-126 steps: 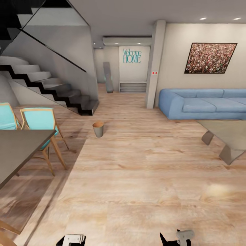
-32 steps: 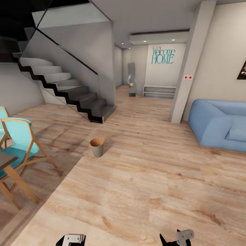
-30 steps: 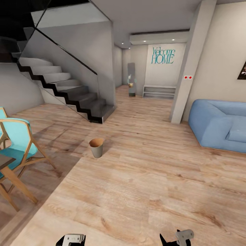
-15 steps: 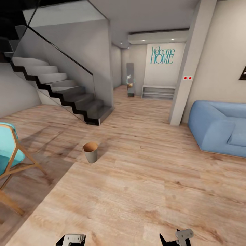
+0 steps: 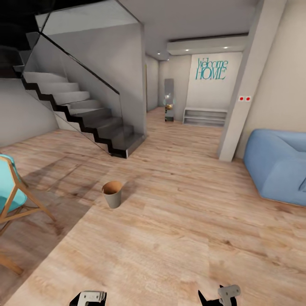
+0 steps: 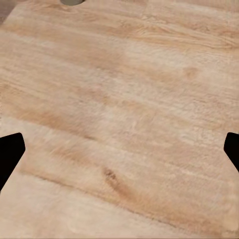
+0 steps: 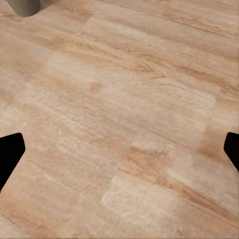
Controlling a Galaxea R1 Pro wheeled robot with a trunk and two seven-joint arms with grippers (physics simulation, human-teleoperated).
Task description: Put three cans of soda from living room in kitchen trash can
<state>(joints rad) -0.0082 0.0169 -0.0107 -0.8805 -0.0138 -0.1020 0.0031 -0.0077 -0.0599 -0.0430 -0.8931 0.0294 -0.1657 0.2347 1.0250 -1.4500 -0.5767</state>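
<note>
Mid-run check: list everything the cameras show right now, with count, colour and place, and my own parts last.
tash can: one, pale grey outside, brown inside, upright on the floor, ahead to the left
floor: light wood planks
staircase: one, grey treads with black edge, left rear
chair: one, turquoise seat, wood frame, far left
sofa: one, blue, right
pillar: one, pale, two red dots
Welcome HOME sign: teal, far wall
low shelf: one, white, under the sign
left gripper: dark fingertips spread, nothing between
right gripper: same
</note>
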